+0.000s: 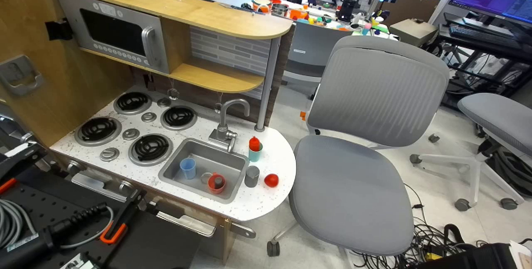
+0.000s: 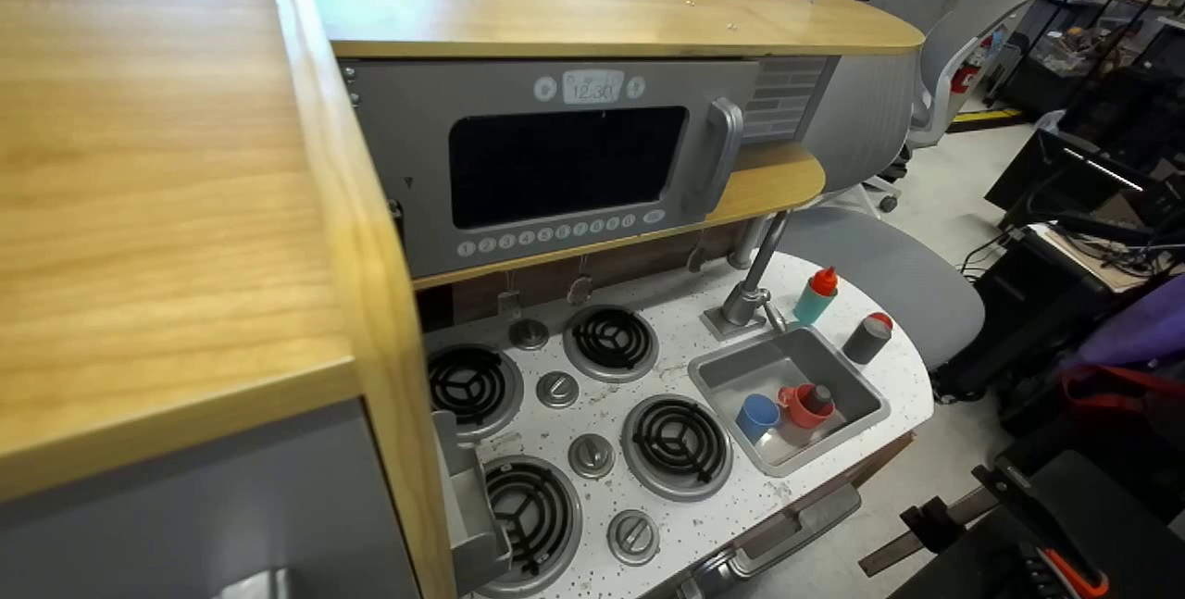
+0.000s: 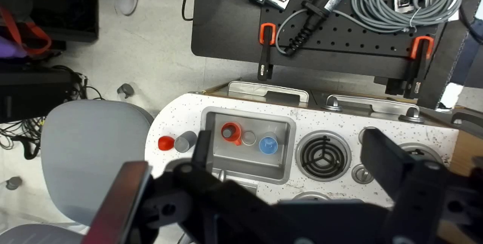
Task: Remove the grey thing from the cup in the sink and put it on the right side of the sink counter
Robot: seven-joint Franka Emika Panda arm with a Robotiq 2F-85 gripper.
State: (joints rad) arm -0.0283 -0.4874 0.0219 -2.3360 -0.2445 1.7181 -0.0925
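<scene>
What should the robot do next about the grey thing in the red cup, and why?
I'd probably bring the end effector down toward the red cup in the sink: the jaws stand wide apart, holding nothing, and the grey thing sits inside the cup, well below them in the wrist view.

Ahead of the black gripper (image 3: 287, 137) in the wrist view, a red cup (image 3: 237, 132), a grey thing (image 3: 228, 133) and a blue cup (image 3: 268, 145) are seen against a grey sink (image 3: 245, 163); there too, the white counter (image 3: 317, 120) is speckled dark.
</scene>
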